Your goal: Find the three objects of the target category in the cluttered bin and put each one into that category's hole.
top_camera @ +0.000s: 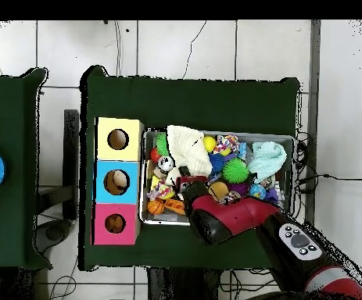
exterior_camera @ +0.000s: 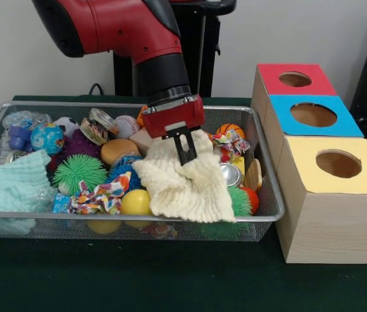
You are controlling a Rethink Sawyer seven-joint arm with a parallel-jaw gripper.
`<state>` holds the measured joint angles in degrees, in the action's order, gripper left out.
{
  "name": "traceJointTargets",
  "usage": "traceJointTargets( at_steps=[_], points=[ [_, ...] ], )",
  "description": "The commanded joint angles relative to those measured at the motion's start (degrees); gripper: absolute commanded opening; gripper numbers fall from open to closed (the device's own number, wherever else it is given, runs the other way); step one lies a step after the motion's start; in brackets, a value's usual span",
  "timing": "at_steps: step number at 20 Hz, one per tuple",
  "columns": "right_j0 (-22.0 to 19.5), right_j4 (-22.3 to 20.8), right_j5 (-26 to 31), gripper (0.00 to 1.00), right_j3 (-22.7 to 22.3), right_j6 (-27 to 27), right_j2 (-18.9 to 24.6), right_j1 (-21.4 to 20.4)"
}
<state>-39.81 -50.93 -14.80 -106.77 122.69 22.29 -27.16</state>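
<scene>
The wire mesh bin point(exterior_camera: 40, 218) is full of clutter; it also shows in the overhead view point(top_camera: 238, 134). My gripper point(exterior_camera: 185, 148) is down in the middle of the bin, and its black fingers look shut on a cream knitted cloth point(exterior_camera: 186, 185). The cloth peaks at the fingers and hangs over the front rim. In the overhead view the gripper point(top_camera: 185, 184) sits at the cloth's point(top_camera: 188, 148) near end. No soft animal toy shows clearly; the orange tiger is hidden. The red-panelled box's hole point(exterior_camera: 295, 79) is at the far end of the row, and shows in the overhead view point(top_camera: 115, 223).
A blue-panelled box point(exterior_camera: 339, 120) and a yellow-panelled box point(exterior_camera: 365, 175) stand in a row with the red one, right of the bin. In the bin lie a green spiky ball point(exterior_camera: 79, 172), a yellow ball point(exterior_camera: 134, 201), a mint cloth point(exterior_camera: 11, 182) and patterned scraps point(exterior_camera: 102, 195).
</scene>
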Motion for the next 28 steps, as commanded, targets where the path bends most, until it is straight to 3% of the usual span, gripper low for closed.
traceJointTargets(
  at_steps=[1, 6, 16, 23, 28],
  points=[
    [-3.9, -6.0, 11.0, 0.00, 7.3, -4.8, -1.1, -3.6],
    [-4.4, -8.0, 10.4, 0.00, 8.2, -4.1, -0.8, -2.9],
    [-0.8, -8.6, 6.2, 0.00, 10.6, -1.4, -5.6, -0.5],
    [3.3, -6.2, 0.7, 0.00, 12.0, -0.3, -11.5, 2.0],
    [3.9, -6.3, 0.9, 0.00, 11.6, 0.5, -11.9, 1.4]
  ],
)
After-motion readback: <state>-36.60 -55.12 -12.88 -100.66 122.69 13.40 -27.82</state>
